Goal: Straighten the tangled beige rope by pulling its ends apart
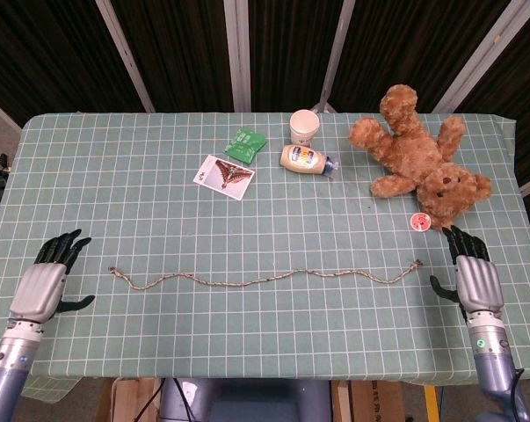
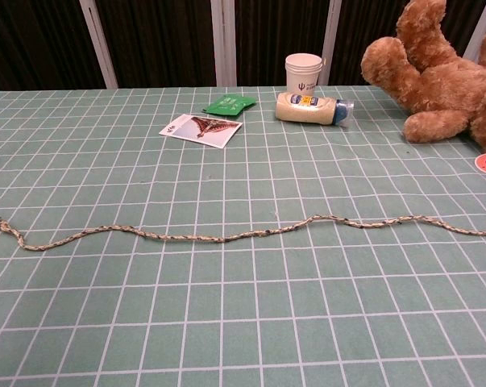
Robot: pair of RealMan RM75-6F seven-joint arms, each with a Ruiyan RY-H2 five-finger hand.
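where the beige rope (image 1: 265,279) lies on the green checked tablecloth (image 1: 159,202), it runs left to right across the near half in a long, slightly wavy line, untangled, both ends loose on the cloth. your left hand (image 1: 43,283) sits at the table's left edge, well apart from the rope's left end, fingers spread and holding nothing. your right hand (image 1: 474,277) is near the right end but clear of it, fingers apart too, nothing in them. only the head view shows you either hand; the chest view shows neither, though it gives you the rope's (image 2: 226,235) braid and gentle bends up close. behind the rope you have a butterfly card (image 1: 224,176), a green packet (image 1: 243,143), a paper cup (image 1: 304,127), a bottle on its side (image 1: 305,159), a teddy bear (image 1: 418,158) and a small red disc (image 1: 420,221).
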